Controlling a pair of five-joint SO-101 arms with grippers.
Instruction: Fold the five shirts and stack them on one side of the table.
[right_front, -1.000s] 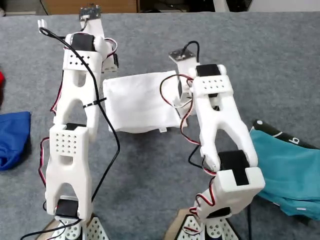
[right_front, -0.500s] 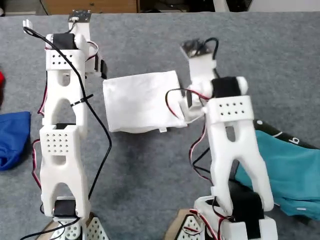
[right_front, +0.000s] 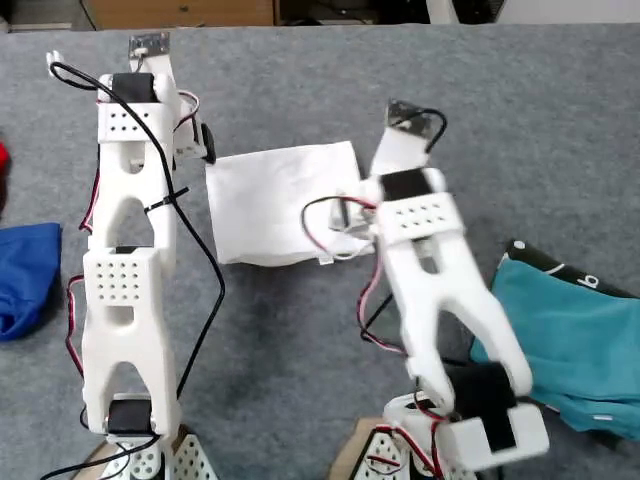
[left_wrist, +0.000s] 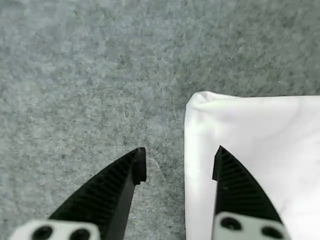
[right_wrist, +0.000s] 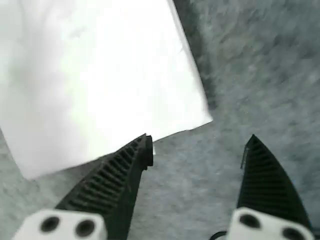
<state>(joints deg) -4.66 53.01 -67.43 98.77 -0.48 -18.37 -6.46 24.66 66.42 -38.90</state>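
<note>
White shirt (right_front: 285, 205) is lying folded into a rectangle on the grey table (right_front: 530, 110), just above the middle of the high view, between the two arms. Its long axis is running left to right, rising slightly toward the right. Left gripper (left_wrist: 180, 155) is hovering partly open, straddling the shirt's left edge near a corner. Right gripper (right_wrist: 200, 140) is open beside a right-side corner. Blue shirt (right_front: 25, 275) is sitting at the left edge, teal shirt (right_front: 575, 335) at lower right.
</note>
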